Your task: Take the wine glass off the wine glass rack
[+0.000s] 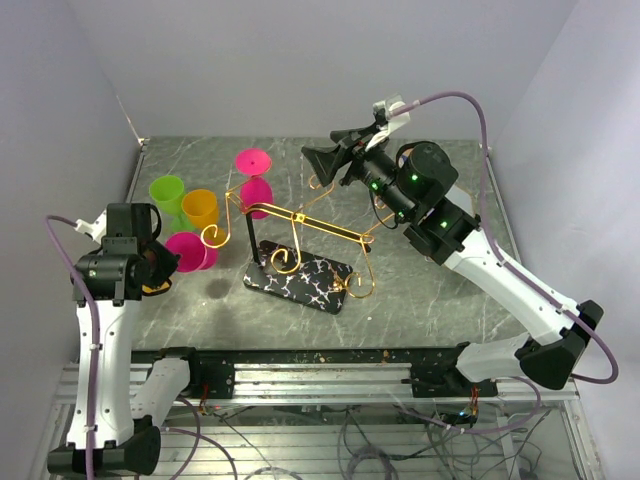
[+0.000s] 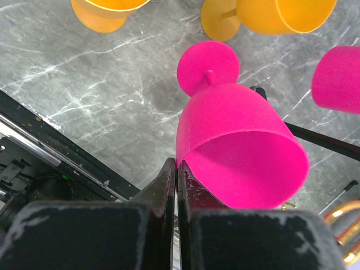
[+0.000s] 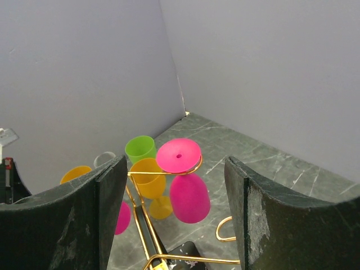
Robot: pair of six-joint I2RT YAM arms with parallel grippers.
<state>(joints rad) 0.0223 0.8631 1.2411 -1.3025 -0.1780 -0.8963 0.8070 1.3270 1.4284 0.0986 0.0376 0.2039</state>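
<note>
The wine glass rack (image 1: 300, 228) stands mid-table, gold wire arms on a black patterned base (image 1: 300, 276). A pink wine glass (image 1: 254, 178) hangs upside down by its foot from the rack's far arm; it also shows in the right wrist view (image 3: 189, 196). My right gripper (image 1: 335, 160) is open and empty, level with that glass and just to its right, apart from it; its jaws (image 3: 175, 169) frame the glass. My left gripper (image 1: 165, 265) is shut on the rim of a second pink glass (image 1: 190, 250) left of the rack, seen tilted in the left wrist view (image 2: 236, 140).
A green glass (image 1: 168, 194) and an orange glass (image 1: 200, 208) stand at the back left, close to the held pink glass. Another orange glass (image 2: 104, 11) stands near the left gripper. Grey walls close in the back and sides. The rack's front arms (image 1: 360, 270) reach toward the front.
</note>
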